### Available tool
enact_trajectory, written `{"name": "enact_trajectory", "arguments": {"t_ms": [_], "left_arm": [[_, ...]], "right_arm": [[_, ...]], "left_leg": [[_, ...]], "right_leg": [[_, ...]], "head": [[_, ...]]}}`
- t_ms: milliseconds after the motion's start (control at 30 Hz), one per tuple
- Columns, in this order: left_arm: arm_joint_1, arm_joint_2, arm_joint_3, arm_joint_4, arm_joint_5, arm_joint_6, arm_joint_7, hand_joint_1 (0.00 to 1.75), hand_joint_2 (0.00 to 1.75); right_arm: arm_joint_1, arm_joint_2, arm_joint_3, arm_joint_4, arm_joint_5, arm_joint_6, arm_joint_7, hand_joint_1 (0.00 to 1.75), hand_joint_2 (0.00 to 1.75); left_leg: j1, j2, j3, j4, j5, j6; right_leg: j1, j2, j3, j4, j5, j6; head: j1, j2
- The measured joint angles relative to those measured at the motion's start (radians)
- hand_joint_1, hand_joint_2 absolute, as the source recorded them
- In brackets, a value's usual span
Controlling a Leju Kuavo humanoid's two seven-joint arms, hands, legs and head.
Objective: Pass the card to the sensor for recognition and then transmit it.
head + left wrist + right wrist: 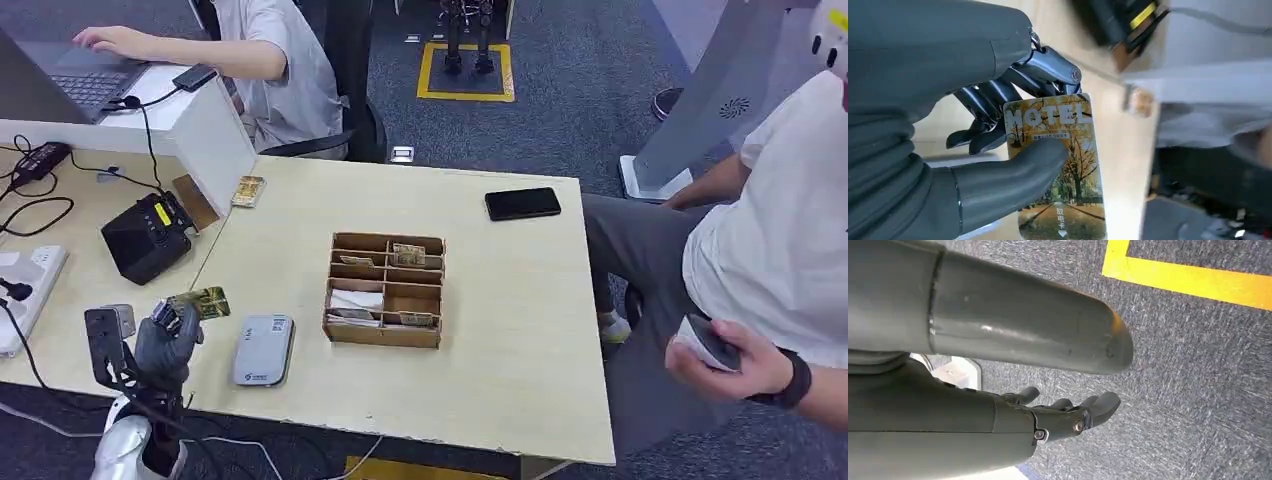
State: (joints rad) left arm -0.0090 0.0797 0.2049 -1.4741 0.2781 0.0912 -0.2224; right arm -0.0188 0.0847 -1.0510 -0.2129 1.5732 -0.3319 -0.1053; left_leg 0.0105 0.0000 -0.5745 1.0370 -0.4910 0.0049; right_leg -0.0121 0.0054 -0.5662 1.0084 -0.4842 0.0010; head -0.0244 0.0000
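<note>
The left hand [168,340] pinches the yellow autumn-tree motel card [1058,165] above the near left table edge, left of the grey flat sensor [262,350]. The thumb-and-finger pinch could let it slip. The right hand [1068,415] hangs empty, fingers apart.

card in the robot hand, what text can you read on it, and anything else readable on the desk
"MOTEL": large white letters across the card, pinched by the left robot hand.
"取电卡": small white characters near the card's far end, above a small arrow.
A small line under "MOTEL": too small to read.
Grey card reader: a small mark, unreadable.
Cards in the wooden organizer: print too small to read.
</note>
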Motion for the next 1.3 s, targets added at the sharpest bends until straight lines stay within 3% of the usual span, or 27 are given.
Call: {"name": "enact_trajectory", "arguments": {"t_ms": [100,200,433,500,567,667,733,900,1300], "left_arm": [[-0.026,0.001,0.019,-0.029,-0.044,0.072,-0.067,1.75,1.75],[-0.05,0.008,0.02,-0.055,-0.177,0.153,-0.145,1.75,1.75],[-0.071,0.019,0.02,-0.082,-0.255,0.19,-0.178,1.75,1.75],[-0.071,0.029,0.02,-0.087,-0.394,0.257,-0.225,1.75,1.75],[-0.073,0.047,0.018,-0.089,-0.596,0.363,-0.261,1.75,1.75],[-0.073,0.091,0.006,-0.089,-0.867,0.507,-0.273,1.75,1.75],[-0.075,0.116,0.0,-0.087,-0.976,0.568,-0.273,1.75,1.75],[-0.113,0.143,0.0,-0.048,-1.134,0.597,-0.265,1.75,1.75],[-0.208,0.148,0.0,0.043,-1.185,0.598,-0.277,1.75,1.75]], "right_arm": [[-0.001,0.0,0.002,0.0,0.0,0.001,0.0,0.0,0.0],[-0.003,0.0,0.006,0.0,0.0,0.006,-0.006,0.0,0.0],[-0.006,0.0,0.01,0.0,0.0,0.015,-0.009,0.0,0.0],[-0.006,0.0,0.014,0.0,0.0,0.02,-0.013,0.0,0.0],[-0.007,0.0,0.026,0.0,0.0,0.026,-0.016,0.0,0.0],[-0.01,-0.002,0.047,0.0,0.0,0.038,-0.024,0.0,0.0],[-0.012,-0.003,0.059,0.0,0.0,0.041,-0.026,0.0,0.0],[-0.016,-0.01,0.083,0.0,0.0,0.049,-0.027,0.0,0.0],[-0.018,-0.016,0.109,0.001,0.0,0.048,-0.028,0.0,0.0]], "left_leg": [[0.0,0.0,0.0,0.0,0.0,0.0],[0.0,0.0,0.0,0.0,0.0,0.0],[0.0,0.0,0.0,0.0,0.0,0.0],[0.0,0.0,0.0,0.0,0.0,0.0],[0.0,0.0,0.0,0.0,0.0,0.0],[0.0,0.0,0.0,0.0,0.0,0.0],[0.0,0.0,0.0,0.0,0.001,0.0],[0.0,0.0,0.0,0.0,0.002,0.0],[0.0,0.0,0.0,0.0,0.002,0.0]], "right_leg": [[0.0,0.0,0.0,0.0,0.0,0.0],[0.0,0.0,0.0,0.0,0.0,0.0],[0.0,0.0,0.0,0.0,0.0,0.0],[0.0,0.0,0.0,0.0,0.0,0.0],[0.0,0.0,0.0,0.0,0.0,0.0],[0.0,0.0,0.0,0.0,0.0,0.0],[0.0,0.001,-0.001,0.0,0.0,0.0],[0.0,0.0,0.0,0.0,0.001,0.0],[0.0,0.0,-0.001,0.0,0.002,0.0]], "head": [[0.0,0.0],[0.0,0.0],[0.0,0.0],[0.0,0.0],[0.0,0.0],[0.0,0.0],[0.0,0.0],[0.0,0.0],[0.0,0.0]]}}
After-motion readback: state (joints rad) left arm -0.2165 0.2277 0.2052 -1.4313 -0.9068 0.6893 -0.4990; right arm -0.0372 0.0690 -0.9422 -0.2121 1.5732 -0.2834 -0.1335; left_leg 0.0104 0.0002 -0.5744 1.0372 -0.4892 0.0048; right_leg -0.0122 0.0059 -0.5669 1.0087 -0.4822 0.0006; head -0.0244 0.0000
